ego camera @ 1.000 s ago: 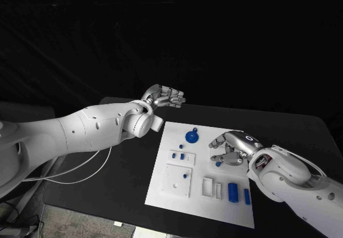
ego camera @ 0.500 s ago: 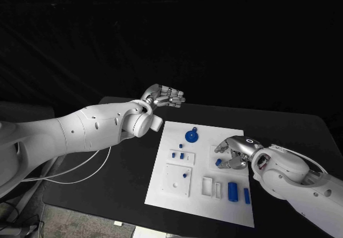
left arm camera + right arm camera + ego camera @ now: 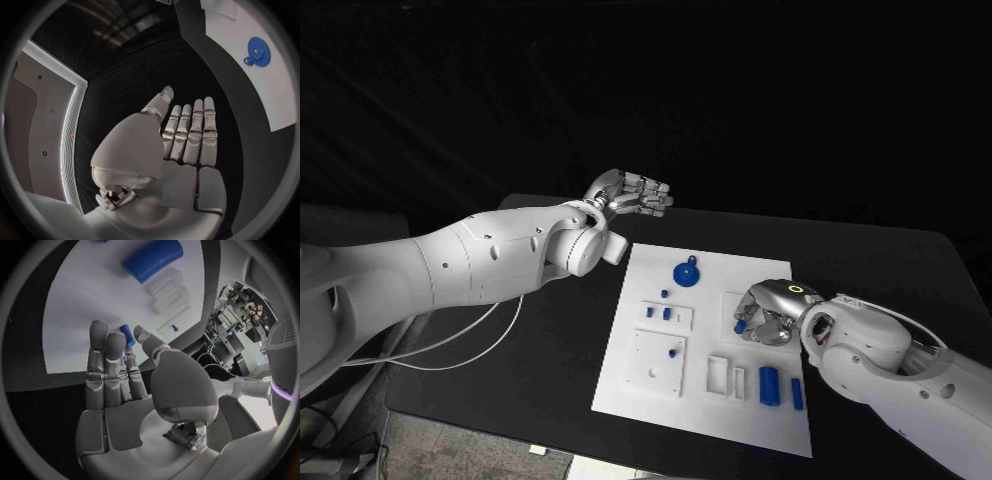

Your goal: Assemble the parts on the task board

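— What's closest to the robot on that white rectangular task board (image 3: 625,395)?

— Along its near edge, two blue cylinders lying on their sides: a thicker one (image 3: 770,386) and a thinner one (image 3: 799,394) to its right, with pale slotted blocks (image 3: 727,377) just to their left. Left of those sits a square white plate (image 3: 658,361) with a small blue peg (image 3: 675,353) in it.

— And the silver right hand (image 3: 764,318)?

— Just beyond the cylinders, over the board's right side. Its fingers are bent down around a small blue part (image 3: 740,326), and from the wrist camera the fingertips (image 3: 99,333) sit right by that stubby blue piece (image 3: 127,335). It looks pinched between thumb and fingers, though I can't see for sure that the grip is closed.

— Anything else in the middle?

— Two short blue pins (image 3: 661,314) standing in a small white block on the left part of the board, and a tiny one (image 3: 666,294) just past them.

— Farther out?

— A round blue gear-like disc (image 3: 687,273) near the far edge; the left wrist camera catches it too (image 3: 258,50).

— And the other hand?

— The silver left hand (image 3: 630,193) is off the board, beyond its far left corner, above the black table (image 3: 877,260). Its fingers are curled in, and from its own wrist camera the hand (image 3: 181,135) has nothing in it.
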Controlling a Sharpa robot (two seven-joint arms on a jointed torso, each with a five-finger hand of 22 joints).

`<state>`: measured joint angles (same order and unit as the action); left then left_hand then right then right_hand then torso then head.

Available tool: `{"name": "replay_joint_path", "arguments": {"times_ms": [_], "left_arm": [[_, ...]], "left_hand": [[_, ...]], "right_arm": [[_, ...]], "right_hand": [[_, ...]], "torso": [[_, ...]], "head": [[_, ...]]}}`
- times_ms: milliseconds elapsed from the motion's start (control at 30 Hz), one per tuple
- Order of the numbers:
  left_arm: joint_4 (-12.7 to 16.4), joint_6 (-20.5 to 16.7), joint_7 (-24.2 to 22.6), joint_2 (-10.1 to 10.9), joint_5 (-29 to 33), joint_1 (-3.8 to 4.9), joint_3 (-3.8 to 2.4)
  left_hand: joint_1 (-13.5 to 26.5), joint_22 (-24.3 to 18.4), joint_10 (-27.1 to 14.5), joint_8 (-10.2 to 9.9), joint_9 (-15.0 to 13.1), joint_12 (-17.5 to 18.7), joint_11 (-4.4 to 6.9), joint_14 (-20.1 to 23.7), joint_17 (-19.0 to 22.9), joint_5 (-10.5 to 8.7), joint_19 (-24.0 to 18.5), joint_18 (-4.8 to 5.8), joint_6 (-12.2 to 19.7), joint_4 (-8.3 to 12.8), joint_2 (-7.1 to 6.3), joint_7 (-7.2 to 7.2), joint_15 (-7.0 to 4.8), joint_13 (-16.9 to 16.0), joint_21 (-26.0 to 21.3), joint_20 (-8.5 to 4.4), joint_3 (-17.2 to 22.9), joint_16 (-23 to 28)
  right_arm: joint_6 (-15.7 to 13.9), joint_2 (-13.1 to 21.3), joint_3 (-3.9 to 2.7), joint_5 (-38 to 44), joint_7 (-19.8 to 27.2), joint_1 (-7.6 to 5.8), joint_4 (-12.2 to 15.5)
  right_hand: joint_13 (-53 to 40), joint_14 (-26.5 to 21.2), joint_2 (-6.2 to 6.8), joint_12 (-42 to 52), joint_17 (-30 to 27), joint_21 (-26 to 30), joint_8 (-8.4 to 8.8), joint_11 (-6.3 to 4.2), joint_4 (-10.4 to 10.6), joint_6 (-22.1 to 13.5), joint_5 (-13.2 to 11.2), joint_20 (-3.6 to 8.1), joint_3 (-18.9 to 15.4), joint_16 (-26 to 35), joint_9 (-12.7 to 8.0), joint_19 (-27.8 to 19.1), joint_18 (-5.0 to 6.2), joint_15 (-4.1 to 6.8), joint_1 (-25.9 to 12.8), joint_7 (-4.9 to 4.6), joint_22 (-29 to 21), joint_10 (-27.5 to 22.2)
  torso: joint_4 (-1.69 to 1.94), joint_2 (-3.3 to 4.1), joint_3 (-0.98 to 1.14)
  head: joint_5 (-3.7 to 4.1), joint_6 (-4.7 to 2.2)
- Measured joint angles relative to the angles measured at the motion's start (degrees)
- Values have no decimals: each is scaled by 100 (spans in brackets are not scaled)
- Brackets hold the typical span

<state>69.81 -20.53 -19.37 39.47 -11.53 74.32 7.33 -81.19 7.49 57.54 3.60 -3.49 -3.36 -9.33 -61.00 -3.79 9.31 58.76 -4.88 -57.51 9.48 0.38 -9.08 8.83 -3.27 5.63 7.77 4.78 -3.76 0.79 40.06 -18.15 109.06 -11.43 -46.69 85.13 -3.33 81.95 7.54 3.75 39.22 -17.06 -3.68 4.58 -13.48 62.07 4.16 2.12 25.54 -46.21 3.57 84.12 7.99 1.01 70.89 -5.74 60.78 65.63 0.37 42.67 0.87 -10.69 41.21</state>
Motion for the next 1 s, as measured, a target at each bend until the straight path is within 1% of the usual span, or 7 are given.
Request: {"name": "replay_joint_path", "arguments": {"times_ms": [133,467,567,633,733,867,1000], "left_arm": [[0,4,4,-1,0,0,0],[-9,17,14,-6,-2,0,0],[-26,20,17,-19,-3,0,0],[-31,23,19,-27,-4,0,0],[-38,28,22,-36,-5,0,1],[-45,31,26,-39,-6,0,1],[-46,33,30,-39,-7,0,1]], "left_hand": [[0,0,0,0,0,0,0,0,0,0,0,0,0,0,0,0,0,0,0,0,0,0],[0,-9,0,0,0,0,0,0,0,0,0,0,0,0,0,0,0,0,-22,0,0,0],[0,-10,0,0,0,0,0,0,0,0,0,0,0,0,0,0,0,0,-22,0,0,0],[0,-10,0,0,0,0,0,0,0,0,0,0,0,0,0,0,0,0,-23,0,0,0],[0,-10,0,0,0,0,0,0,0,0,0,0,0,0,0,0,0,0,-22,0,0,0],[0,-10,0,0,0,0,0,0,0,0,0,0,0,0,0,0,0,0,-22,0,0,0],[0,-16,0,0,0,0,0,0,0,0,0,0,0,0,0,0,0,0,-22,0,0,0]], "right_arm": [[10,-49,30,43,-6,0,-32],[9,-134,104,124,-14,2,-103],[1,-145,112,150,-19,0,-111],[-15,-148,116,177,-28,-3,-117],[-71,-155,125,237,-46,-4,-118],[-193,-164,131,336,-73,-2,-108],[-349,-167,138,443,-102,8,-89]], "right_hand": [[0,23,53,0,0,-36,0,-8,6,25,-17,0,270,-24,0,0,-1,-20,-99,-25,0,31],[1,41,51,0,0,-60,1,-28,21,197,-41,0,407,-23,1,0,-4,-2,-101,-35,-8,120],[4,64,-21,-2,3,-102,2,-58,7,344,-106,0,605,-23,3,0,-4,20,-97,-30,-2,305],[5,78,-153,-8,9,-102,-16,-112,-3,482,-127,15,709,-27,11,-12,-5,34,-14,4,9,468],[5,74,-242,-28,37,-169,-32,-181,-78,727,-129,118,810,-61,14,-9,-57,117,77,43,61,762],[4,86,-295,-21,61,-260,-17,-102,-197,997,-129,218,925,-61,15,-10,-152,165,130,109,168,904],[-10,93,-323,-21,77,-281,-14,-111,-231,1047,-133,229,953,-61,53,-18,-185,199,157,145,241,933]], "torso": [[1,1,0],[0,0,2],[-1,0,2],[-3,1,1],[-3,1,1],[-2,1,3],[-1,1,3]], "head": [[0,9],[-11,31],[-13,33],[-13,36],[-9,44],[-9,46],[-9,49]]}}
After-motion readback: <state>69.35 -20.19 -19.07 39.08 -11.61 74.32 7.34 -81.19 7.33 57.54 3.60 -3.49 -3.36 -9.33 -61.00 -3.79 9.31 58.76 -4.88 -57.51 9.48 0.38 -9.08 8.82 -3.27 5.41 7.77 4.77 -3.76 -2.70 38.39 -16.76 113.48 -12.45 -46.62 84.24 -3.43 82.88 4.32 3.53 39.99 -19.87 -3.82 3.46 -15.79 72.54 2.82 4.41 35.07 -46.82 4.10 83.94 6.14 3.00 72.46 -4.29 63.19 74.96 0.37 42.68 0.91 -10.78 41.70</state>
